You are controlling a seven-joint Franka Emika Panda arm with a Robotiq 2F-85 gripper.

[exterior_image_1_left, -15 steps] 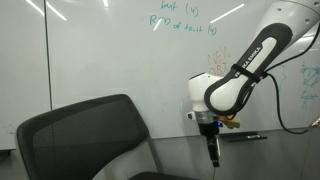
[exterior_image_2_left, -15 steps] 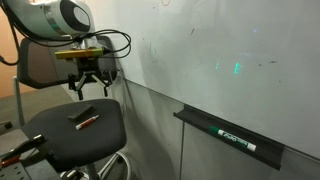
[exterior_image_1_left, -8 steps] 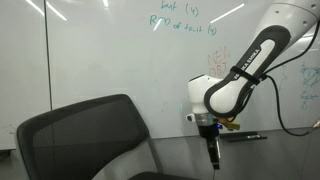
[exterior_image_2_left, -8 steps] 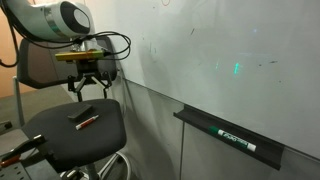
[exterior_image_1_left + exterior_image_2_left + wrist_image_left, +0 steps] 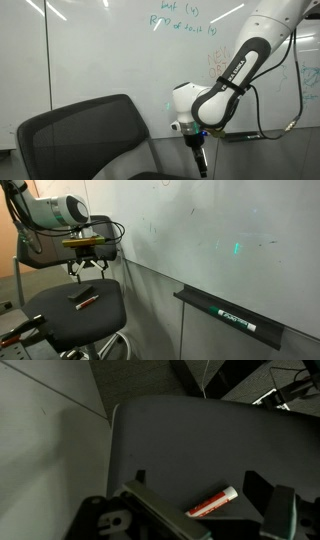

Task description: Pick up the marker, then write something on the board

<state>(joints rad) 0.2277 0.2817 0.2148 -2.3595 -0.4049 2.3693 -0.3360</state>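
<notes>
A red marker with a white cap (image 5: 88,301) lies on the black seat of an office chair (image 5: 70,320). In the wrist view the marker (image 5: 212,502) lies between my two fingers on the dark seat (image 5: 180,440). My gripper (image 5: 88,272) hangs open and empty a little above the seat and marker; it also shows in an exterior view (image 5: 198,158) and in the wrist view (image 5: 200,485). The large glossy white board (image 5: 100,50) with green handwriting fills the wall behind, and it also shows in an exterior view (image 5: 220,230).
The chair's backrest (image 5: 85,135) stands in front of the board. A dark tray (image 5: 230,316) under the board holds another marker. Cables (image 5: 290,120) hang from the arm.
The arm has swung away from the tray and lowered toward the chair seat. The gripper stays open; the marker has not moved.
</notes>
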